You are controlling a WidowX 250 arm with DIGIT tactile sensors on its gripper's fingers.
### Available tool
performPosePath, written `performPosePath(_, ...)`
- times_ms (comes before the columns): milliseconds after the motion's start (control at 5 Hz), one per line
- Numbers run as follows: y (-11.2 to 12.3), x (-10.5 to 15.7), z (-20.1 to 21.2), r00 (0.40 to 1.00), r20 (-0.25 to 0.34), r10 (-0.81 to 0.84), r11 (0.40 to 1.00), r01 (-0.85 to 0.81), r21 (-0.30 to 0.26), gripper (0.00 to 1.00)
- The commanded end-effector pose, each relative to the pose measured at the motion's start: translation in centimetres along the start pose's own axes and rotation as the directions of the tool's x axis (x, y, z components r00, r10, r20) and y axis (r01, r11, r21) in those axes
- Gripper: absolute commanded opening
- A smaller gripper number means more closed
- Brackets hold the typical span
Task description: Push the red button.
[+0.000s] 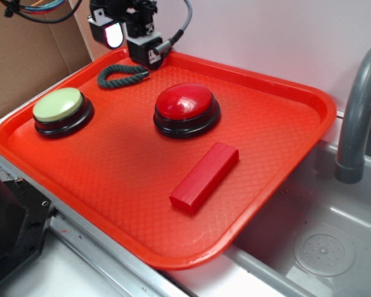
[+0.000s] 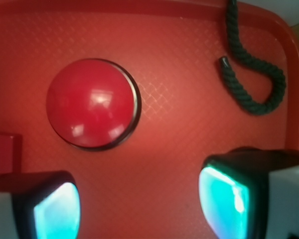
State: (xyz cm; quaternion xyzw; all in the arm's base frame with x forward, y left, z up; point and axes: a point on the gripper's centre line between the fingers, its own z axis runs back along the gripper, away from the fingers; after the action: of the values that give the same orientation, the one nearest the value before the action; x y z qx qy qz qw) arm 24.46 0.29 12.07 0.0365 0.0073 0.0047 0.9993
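The red button (image 1: 186,106), a glossy red dome on a black round base, sits on the red tray (image 1: 284,124) near its middle. In the wrist view the red button (image 2: 92,103) lies ahead and left of my fingers. My gripper (image 1: 131,37) hangs above the tray's far left edge, behind the button and apart from it. In the wrist view the gripper (image 2: 139,206) is open and empty, its two pads (image 2: 57,211) glowing cyan, with bare tray between them.
A pale green dome button (image 1: 60,109) sits at the tray's left. A red rectangular block (image 1: 205,176) lies in front of the red button. A dark green rope (image 1: 120,76) lies by the gripper. A grey sink (image 1: 315,247) and faucet (image 1: 358,111) are right of the tray.
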Motion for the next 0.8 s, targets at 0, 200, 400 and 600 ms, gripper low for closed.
performPosePath(0, 0.2, -0.3, 2.5, 0.997, 0.074, 0.037, 0.999, -0.036, -0.026, 1.00)
performPosePath(200, 0.5, -1.1, 3.3, 0.994, 0.096, 0.058, 0.998, -0.055, -0.034, 1.00)
performPosePath(400, 0.7, -1.6, 3.7, 0.992, 0.107, 0.074, 0.997, -0.071, -0.032, 1.00)
performPosePath(600, 0.8, -1.7, 3.9, 0.991, 0.109, 0.077, 0.997, -0.073, -0.032, 1.00)
